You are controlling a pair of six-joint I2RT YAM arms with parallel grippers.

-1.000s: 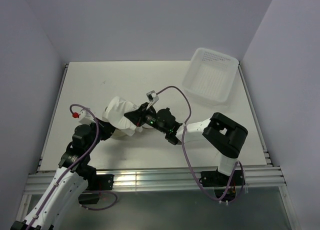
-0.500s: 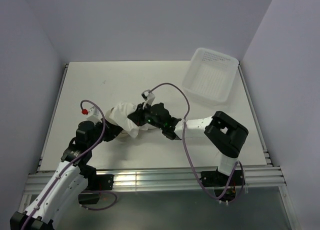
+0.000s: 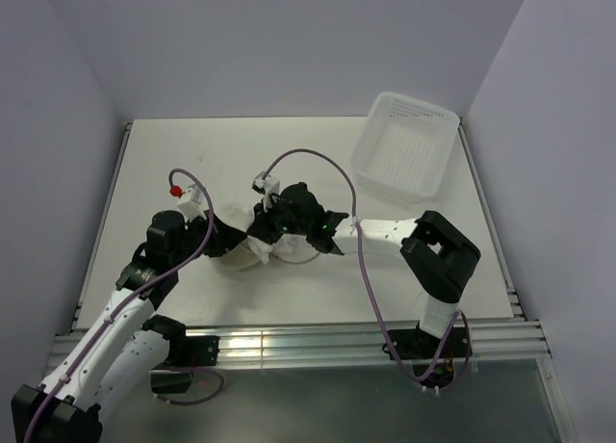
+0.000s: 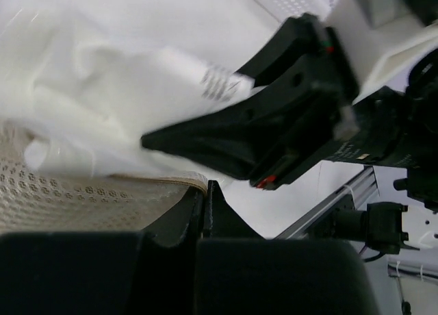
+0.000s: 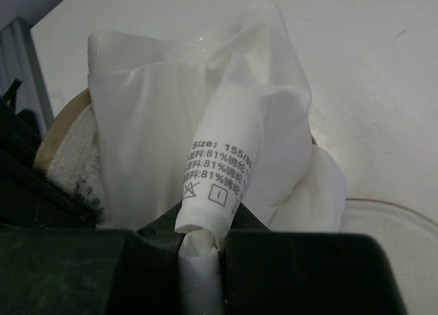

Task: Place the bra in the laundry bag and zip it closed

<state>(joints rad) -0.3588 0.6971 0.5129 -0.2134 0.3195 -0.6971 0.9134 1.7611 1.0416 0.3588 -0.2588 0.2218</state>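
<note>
- A white bench (image 3: 192,154) is enclosed by pale lavender walls, with a white tray (image 3: 364,154) standing at the upper right of the overhead frame, well apart from the work.
- The bra (image 5: 205,109) is pinched by the right pincer (image 5: 202,236) at a fold bearing the care label (image 5: 212,185). The bunched cloth stands up and away from the jaws, towards the top of the wrist frame.
- The left pincer (image 4: 205,198) appears to be pressed together on the brownish rim of the laundry bag (image 4: 61,192), though the contact is partly hidden.
- In the overhead view both pincers are seen just beside each other, left of centre.
- The bag's mesh lies at the left edge of the right wrist frame, touching the bra. The coming push is judged to run leftward, along the cloth's long axis, into the held mouth.
- The zip is not visible.
</note>
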